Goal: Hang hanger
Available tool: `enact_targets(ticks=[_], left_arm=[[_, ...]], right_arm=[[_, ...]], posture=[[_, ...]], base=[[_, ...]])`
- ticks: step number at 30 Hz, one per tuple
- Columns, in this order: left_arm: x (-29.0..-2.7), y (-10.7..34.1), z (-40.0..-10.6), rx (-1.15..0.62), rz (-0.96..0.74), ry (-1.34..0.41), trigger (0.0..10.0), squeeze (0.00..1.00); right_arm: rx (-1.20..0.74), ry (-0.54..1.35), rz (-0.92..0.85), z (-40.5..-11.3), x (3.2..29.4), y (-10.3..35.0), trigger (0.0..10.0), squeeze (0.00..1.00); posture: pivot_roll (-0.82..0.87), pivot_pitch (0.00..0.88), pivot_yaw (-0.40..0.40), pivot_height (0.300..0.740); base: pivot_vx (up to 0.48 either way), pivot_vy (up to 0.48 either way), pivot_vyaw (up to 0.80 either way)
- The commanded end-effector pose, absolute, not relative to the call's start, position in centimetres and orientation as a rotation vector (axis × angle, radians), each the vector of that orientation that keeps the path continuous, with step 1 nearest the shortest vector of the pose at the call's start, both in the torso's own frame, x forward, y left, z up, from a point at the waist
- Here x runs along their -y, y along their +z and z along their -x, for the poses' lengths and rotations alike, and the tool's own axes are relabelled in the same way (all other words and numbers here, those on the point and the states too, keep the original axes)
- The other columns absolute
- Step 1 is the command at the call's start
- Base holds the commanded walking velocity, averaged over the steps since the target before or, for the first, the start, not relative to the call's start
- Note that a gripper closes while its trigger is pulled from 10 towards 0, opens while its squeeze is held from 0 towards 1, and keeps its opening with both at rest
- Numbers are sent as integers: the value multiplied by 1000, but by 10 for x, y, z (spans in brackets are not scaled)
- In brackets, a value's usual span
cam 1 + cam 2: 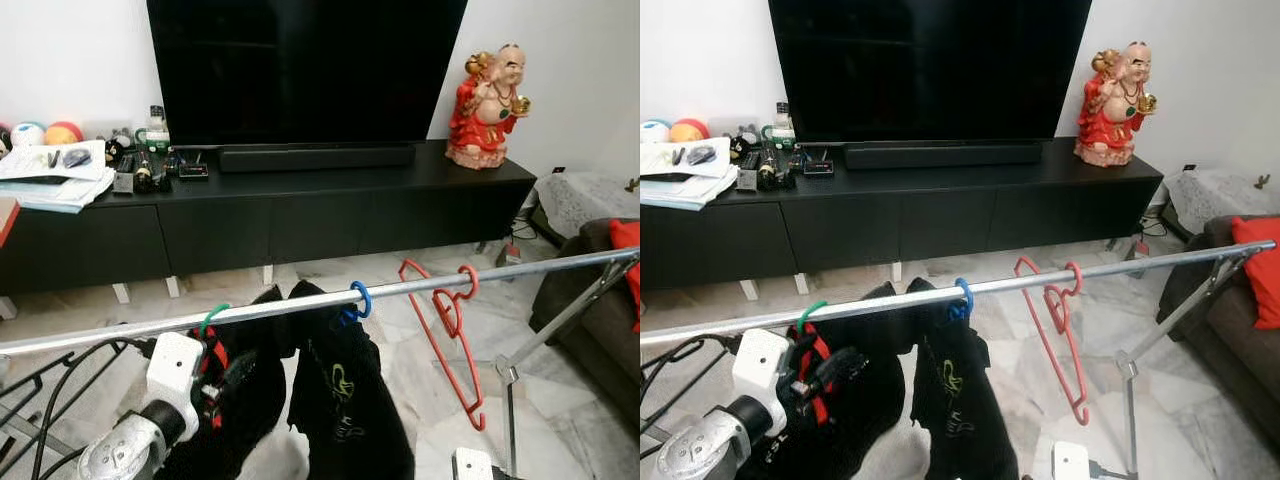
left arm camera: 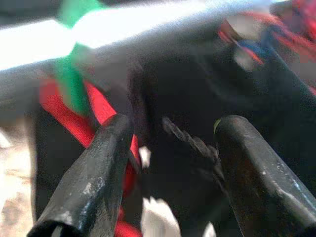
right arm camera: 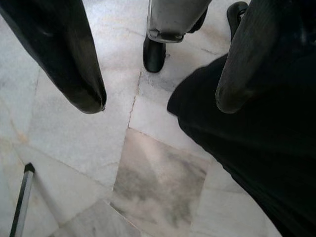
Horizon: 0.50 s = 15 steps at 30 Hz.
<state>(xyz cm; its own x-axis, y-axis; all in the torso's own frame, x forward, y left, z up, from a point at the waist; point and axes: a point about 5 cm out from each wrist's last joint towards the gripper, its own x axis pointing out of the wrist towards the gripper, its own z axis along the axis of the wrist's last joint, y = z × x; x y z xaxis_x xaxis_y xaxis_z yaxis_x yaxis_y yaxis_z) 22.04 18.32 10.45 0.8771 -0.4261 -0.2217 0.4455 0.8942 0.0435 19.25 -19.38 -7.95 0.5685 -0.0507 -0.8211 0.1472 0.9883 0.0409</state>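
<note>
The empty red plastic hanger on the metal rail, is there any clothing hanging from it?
No, the red plastic hanger hangs bare from the metal rail, with only the marble floor seen through its frame.

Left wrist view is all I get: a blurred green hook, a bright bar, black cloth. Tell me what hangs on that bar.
Observer: Three hangers hang on the rail. The green hook and the blue hook each carry a black garment.
Operator: Describe the third.
Observer: It is an empty red hanger, to the right of the blue one and tilted.
Operator: Report my other arm.
Observer: The right pincer is open and points down at the marble floor. The left pincer is open too, just below the green hook.
</note>
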Motion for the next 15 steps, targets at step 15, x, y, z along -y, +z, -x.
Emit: enact_targets(ticks=[15], left_arm=[[-239, 135, -210, -394, -327, -581, 10000, 0]], right_arm=[[-965, -122, -91, -191, 201, -79, 10000, 0]], posture=[[146, 0, -62, 740]], base=[[0, 0, 0]])
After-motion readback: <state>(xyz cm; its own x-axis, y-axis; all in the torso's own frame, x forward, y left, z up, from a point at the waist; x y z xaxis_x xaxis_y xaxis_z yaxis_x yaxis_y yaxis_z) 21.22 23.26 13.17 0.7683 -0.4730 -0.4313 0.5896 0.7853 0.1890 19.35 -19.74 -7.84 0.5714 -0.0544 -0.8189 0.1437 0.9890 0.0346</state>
